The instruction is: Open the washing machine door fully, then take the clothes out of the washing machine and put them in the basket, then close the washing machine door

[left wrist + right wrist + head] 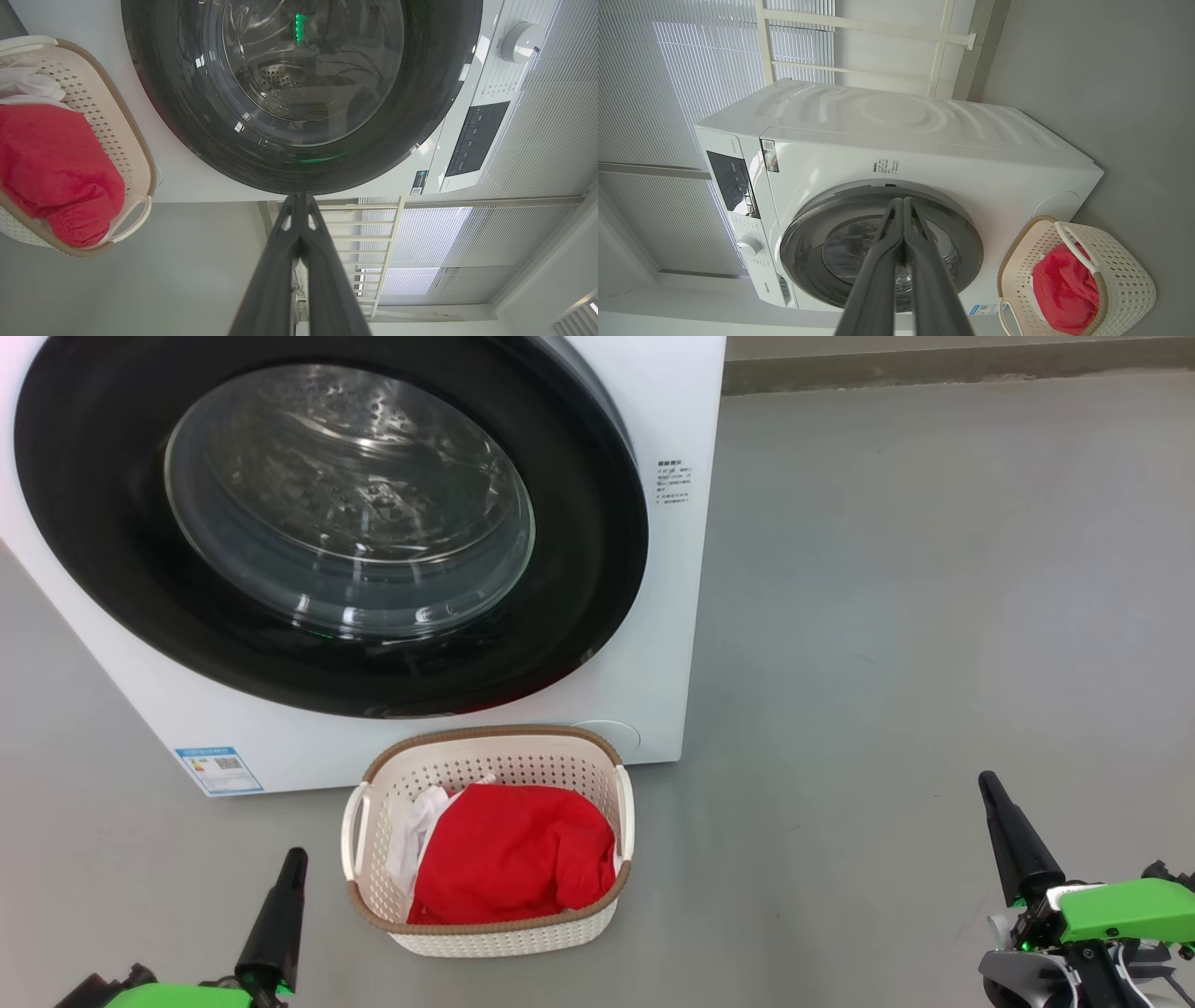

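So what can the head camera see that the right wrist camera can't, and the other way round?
Head camera alone of the two: the left gripper, jaws shut. Right wrist camera alone of the two: the dial, dark button panel and window blinds. Both: the closed round door, the basket and the red clothes in it.

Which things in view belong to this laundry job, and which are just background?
Job: washing machine, door, red clothes, basket.
Background: window blinds, white railing, grey floor.
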{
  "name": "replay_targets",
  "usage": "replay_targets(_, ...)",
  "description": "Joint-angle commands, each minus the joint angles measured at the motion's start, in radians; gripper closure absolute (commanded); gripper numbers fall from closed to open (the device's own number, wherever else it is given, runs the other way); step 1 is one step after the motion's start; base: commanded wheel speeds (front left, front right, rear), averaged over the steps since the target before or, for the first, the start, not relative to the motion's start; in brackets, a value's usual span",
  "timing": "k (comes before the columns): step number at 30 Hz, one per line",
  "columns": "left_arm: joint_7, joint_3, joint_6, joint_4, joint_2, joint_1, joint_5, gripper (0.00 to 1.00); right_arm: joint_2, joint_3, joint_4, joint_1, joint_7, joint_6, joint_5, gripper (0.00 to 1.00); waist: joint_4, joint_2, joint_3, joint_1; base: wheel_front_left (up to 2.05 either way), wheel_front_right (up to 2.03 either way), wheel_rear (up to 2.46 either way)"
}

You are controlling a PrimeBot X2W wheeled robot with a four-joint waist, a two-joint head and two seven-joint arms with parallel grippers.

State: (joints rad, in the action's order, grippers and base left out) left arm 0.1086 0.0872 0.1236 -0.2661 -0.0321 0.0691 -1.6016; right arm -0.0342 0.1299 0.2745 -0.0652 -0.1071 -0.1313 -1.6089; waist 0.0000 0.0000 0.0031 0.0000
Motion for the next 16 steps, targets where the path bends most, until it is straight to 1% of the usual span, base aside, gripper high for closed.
replay_targets(1, 0.005, 0.027, 0.007, 0.021, -0.018, 0.039, -0.007, 1.00, -0.016, -0.016, -0.030, -0.043, -0.006, 0.001, 0.000, 1.00, 0.000, 0.0000, 0.000, 0.0000, 0.00, 0.00, 0.00)
replay_targets(16, 0.005, 0.027, 0.007, 0.021, -0.018, 0.039, -0.007, 1.00, -0.016, -0.016, -0.030, -0.043, -0.006, 0.001, 0.000, 1.00, 0.000, 0.0000, 0.000, 0.0000, 0.00, 0.00, 0.00)
